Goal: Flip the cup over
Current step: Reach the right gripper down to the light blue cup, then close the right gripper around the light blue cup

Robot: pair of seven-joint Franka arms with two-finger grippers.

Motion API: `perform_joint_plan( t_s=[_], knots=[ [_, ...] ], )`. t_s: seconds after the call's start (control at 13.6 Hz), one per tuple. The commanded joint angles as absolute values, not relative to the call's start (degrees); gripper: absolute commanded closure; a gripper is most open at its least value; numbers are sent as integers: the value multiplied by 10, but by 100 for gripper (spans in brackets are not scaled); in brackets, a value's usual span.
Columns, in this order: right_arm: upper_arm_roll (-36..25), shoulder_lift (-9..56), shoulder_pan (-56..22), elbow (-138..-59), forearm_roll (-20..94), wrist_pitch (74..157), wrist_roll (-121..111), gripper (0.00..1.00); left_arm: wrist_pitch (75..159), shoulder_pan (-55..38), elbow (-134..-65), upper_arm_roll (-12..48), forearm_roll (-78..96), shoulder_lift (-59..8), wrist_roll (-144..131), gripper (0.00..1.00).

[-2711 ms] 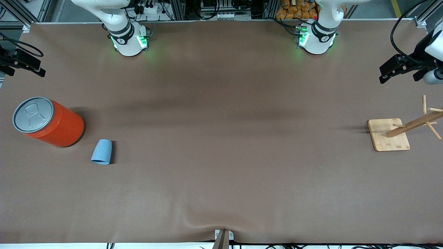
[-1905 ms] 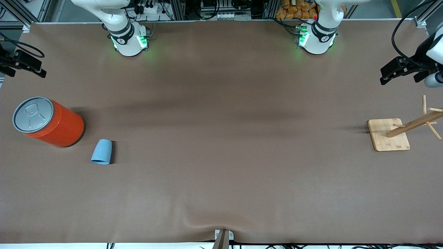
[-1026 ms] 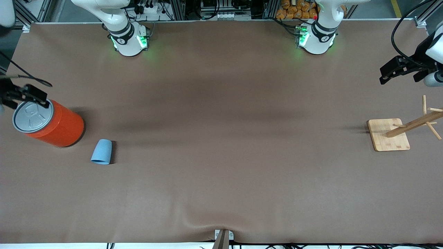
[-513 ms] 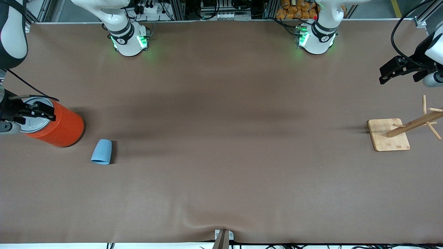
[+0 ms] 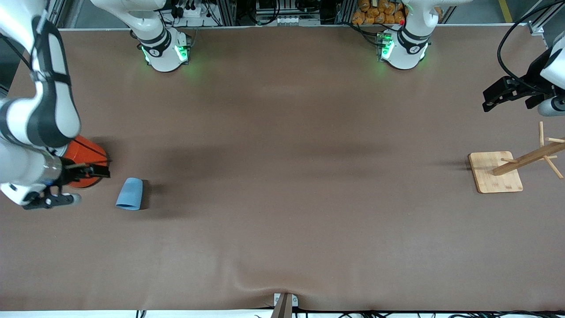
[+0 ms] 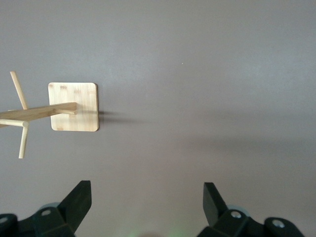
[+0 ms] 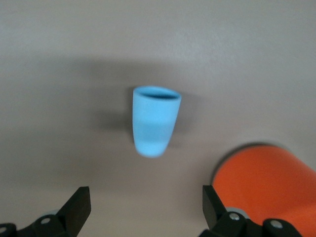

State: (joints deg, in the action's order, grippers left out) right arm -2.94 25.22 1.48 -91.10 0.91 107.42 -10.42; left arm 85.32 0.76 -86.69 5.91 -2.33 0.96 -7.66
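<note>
Cup (image 5: 129,194) on its side, mouth toward front camera. Right gripper (image 5: 84,185) spread, empty, just beside it, by can (image 5: 86,157). Left gripper (image 5: 503,93) spread, waiting.

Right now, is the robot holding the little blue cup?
No, the cup lies on the table with nothing touching it, and the right gripper is open with it out ahead.

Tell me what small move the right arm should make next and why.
Probably carry the right gripper sideways over the cup and lower. Its jaws are open, it hangs by the orange can, and the cup lies on its side, untouched. The left gripper waits open.
</note>
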Motion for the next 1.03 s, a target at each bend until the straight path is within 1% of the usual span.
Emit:
perform_joint_plan(
  t_s=[0.0,0.15,0.29,0.59,0.95],
  knots=[
    [-30,288,11,-926,15,1145,-58,0,853,8,-857,60,-20,6,-71,0],
    [-30,294,1,-955,15,1178,-34,0,854,8,-857,60,-21,6,-71,0],
    [-30,307,-14,-976,14,1193,-5,0,854,6,-858,60,-21,2,-72,0],
    [-31,342,-11,-976,7,1219,-9,0,862,4,-858,61,-18,1,-71,0],
    [-31,344,-6,-976,-8,1220,-11,0,867,4,-859,61,-18,-2,-71,0]
  ],
)
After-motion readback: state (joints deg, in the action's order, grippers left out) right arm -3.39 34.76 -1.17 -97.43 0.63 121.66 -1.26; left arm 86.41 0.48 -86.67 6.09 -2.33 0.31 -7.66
